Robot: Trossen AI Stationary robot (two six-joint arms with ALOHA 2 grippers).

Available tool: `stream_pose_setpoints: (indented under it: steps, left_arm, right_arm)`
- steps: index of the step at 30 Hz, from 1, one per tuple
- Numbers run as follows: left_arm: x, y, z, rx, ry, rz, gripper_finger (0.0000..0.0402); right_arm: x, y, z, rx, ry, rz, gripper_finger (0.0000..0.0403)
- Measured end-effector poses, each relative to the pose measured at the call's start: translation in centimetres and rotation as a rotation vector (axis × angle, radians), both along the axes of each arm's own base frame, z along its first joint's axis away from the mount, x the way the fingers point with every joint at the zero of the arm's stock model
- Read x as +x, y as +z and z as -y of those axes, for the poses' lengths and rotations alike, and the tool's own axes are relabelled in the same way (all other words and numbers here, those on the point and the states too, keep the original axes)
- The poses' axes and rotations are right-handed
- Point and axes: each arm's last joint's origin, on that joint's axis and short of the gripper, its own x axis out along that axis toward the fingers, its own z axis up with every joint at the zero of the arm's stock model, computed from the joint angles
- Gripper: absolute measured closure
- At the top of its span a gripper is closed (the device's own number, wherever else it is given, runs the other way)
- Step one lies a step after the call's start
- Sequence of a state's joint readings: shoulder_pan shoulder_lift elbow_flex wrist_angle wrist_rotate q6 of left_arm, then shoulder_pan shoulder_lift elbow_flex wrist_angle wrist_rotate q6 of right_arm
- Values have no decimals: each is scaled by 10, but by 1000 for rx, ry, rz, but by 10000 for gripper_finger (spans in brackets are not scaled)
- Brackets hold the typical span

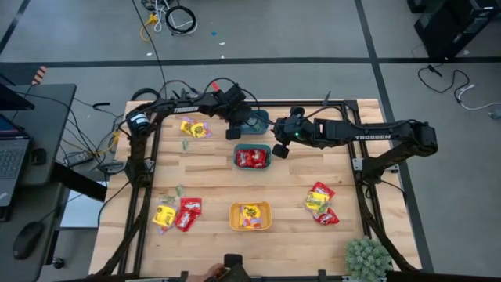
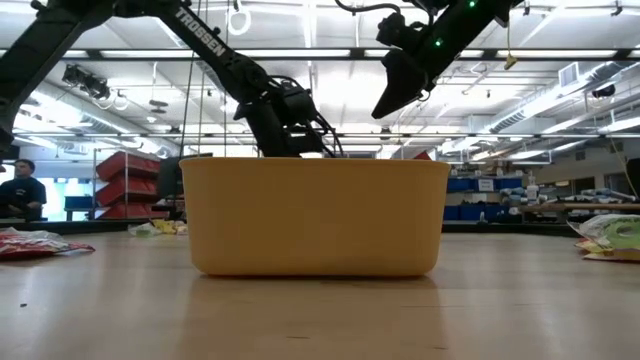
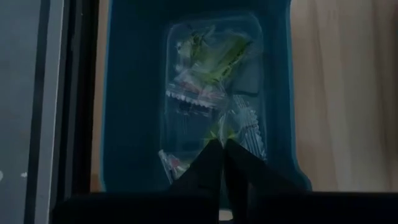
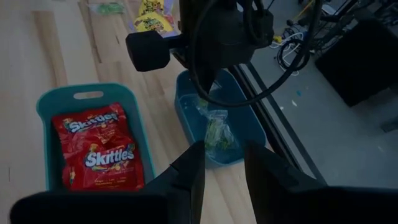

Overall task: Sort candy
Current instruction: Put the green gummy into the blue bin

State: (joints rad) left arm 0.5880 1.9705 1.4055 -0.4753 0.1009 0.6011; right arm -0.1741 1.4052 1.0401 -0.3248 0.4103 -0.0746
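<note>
A blue bin (image 1: 255, 121) at the far middle holds several pale green candy packets (image 3: 208, 68) in clear wrap. My left gripper (image 3: 222, 146) is shut, pointing down into this bin just over the packets; it also shows in the right wrist view (image 4: 208, 87). A teal bin (image 4: 46, 106) beside it holds red candy packets (image 4: 102, 149). My right gripper (image 4: 222, 168) is open and empty, raised above the table next to the teal and blue bins (image 1: 280, 146). An orange bin (image 1: 250, 215) holds yellow candy. My left gripper points down into the blue bin with its shut fingertips (image 3: 211, 152) right at a pale green packet (image 3: 219, 132). The fingers hide the spot, so I cannot tell whether they touch or hold it.
Loose red and yellow candy lies in piles at the far left (image 1: 194, 129), near left (image 1: 177, 213) and near right (image 1: 321, 204). Tiny green packets lie at the left (image 1: 185, 145). A potted plant (image 1: 368, 254) stands at the near right corner. A hand (image 1: 215, 272) shows at the near edge.
</note>
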Motion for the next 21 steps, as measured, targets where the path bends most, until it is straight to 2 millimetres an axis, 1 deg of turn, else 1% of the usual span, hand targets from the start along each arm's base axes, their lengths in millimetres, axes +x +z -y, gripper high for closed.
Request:
stream_pose_setpoints:
  steps: [8,10,12,14,17,20,21]
  left_arm:
    - [3,0,7,7,13,-25,307]
    - [5,1,11,25,24,-44,295]
    - [8,6,13,57,63,-74,290]
    - [11,17,17,60,115,-82,296]
    - [10,39,30,36,144,-50,331]
    - [1,61,42,-10,151,22,383]
    - [-4,68,44,-26,160,47,392]
  right_arm:
    - [0,0,0,0,0,-1,304]
    - [0,0,0,0,0,0,304]
    - [0,0,0,-4,4,-8,304]
    - [-1,-1,0,-14,16,-25,305]
    - [0,-1,-1,-15,62,-34,320]
    - [1,-2,-2,-26,106,-27,359]
    - [2,-5,-2,-36,120,-20,377]
